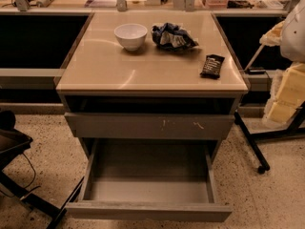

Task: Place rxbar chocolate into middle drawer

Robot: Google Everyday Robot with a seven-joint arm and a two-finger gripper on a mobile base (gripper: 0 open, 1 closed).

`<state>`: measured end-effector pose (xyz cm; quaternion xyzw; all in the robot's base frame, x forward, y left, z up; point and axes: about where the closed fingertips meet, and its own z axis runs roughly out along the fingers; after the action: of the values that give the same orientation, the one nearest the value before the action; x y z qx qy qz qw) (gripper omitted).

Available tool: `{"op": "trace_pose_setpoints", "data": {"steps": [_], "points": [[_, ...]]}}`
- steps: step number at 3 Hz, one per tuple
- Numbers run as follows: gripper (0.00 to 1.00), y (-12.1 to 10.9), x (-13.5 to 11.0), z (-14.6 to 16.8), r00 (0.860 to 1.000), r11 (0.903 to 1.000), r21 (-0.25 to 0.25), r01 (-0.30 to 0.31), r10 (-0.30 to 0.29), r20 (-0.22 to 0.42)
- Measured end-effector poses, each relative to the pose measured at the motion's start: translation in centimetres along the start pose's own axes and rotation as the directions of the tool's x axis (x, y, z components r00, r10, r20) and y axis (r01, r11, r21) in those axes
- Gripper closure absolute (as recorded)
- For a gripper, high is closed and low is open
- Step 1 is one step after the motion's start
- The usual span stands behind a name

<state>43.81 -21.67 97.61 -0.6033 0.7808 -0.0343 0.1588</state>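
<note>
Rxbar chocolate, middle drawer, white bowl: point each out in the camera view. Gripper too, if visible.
rxbar chocolate (212,66), camera view, centre of the black wrapper.
middle drawer (148,212), camera view, plain front panel.
white bowl (130,42), camera view, outer wall.
gripper: at the right edge of the camera view.

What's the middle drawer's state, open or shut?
Open: middle drawer pulled out, its tray bare; rxbar chocolate lies on the countertop. The gripper is in view.

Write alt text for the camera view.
The rxbar lies near the right edge of the countertop, with a snack bag and bowl farther back. Below, the middle drawer stands open and empty. The gripper is in view.
</note>
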Motion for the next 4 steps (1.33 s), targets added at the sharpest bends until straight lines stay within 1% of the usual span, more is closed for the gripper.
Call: {"op": "trace_pose_setpoints", "data": {"steps": [1,2,3,4], "points": [[0.0,0.0,0.0,0.0,1.0,1.0,0.0,0.0,0.0,0.0],[0.0,-1.7,-0.4,-0.4,0.998,0.9997,0.0,0.024,-0.024,0.049],[0.0,-5.5,-0.9,0.1,0.986,0.9982,-0.028,0.053,-0.048,0.16],[0.0,-9.6,-0.5,1.8,0.957,0.997,-0.065,0.041,-0.02,0.29]]}}
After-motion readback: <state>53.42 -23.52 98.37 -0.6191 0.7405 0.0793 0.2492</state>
